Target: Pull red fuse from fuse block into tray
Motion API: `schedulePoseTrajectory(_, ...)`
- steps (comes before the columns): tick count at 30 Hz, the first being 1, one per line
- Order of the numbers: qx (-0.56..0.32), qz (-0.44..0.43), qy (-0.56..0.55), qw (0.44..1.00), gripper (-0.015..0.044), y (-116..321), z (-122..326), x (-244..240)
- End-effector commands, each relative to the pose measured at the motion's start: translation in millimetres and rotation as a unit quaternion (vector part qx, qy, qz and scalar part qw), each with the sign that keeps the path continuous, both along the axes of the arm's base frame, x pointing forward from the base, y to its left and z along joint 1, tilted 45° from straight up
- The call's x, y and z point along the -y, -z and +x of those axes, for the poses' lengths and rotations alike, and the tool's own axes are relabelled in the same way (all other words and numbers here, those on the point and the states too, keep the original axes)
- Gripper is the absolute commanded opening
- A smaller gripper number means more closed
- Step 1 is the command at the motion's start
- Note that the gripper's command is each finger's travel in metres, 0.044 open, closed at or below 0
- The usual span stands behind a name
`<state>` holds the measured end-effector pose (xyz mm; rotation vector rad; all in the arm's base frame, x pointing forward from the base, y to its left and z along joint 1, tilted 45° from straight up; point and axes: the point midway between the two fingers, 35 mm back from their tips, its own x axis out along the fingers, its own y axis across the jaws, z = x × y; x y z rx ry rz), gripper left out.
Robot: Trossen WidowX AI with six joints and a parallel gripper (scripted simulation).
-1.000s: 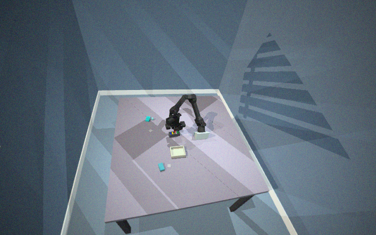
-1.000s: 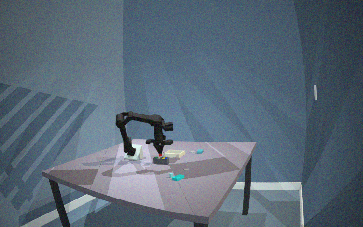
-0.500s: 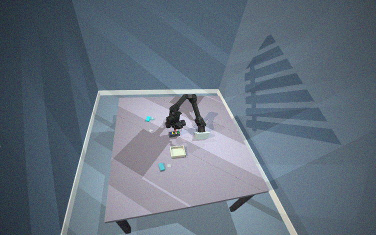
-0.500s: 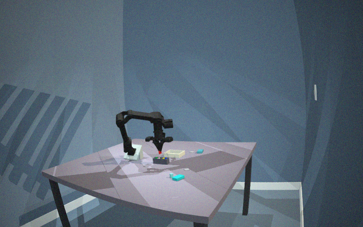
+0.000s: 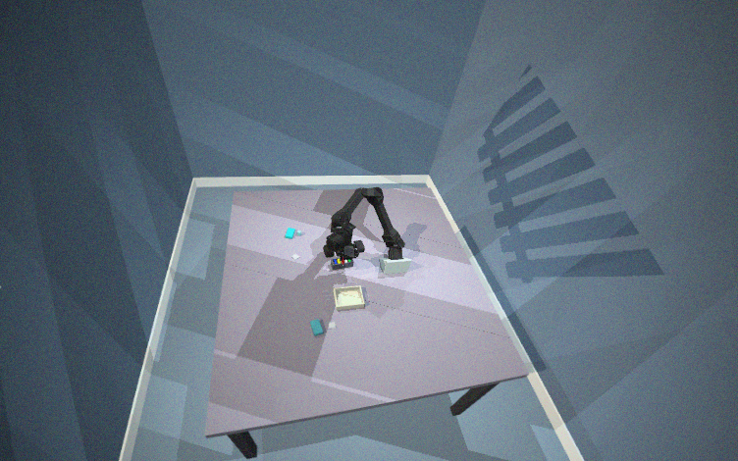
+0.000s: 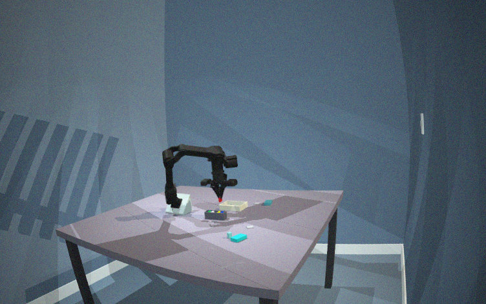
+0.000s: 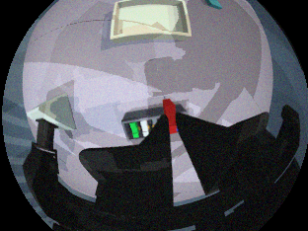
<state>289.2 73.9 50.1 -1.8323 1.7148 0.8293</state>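
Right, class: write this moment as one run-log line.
gripper: shut on red fuse | fuse: out, above fuse block | tray: not reached | next: carry to tray

In the exterior view the fuse block sits mid-worktop, the tray just behind and right, the pincer seemingly above the block, clear of it.

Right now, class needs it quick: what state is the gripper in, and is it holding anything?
Gripper: closed on the red fuse, held clear above the fuse block.
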Motion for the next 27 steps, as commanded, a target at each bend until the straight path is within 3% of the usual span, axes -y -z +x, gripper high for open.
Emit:
schedulePoseTrajectory(1,0.001,0.003,0.002,1.0,0.0,13,4,-16)
schedulePoseTrajectory(27,0.003,0.003,0.003,1.0,0.0,115,-10,-112)
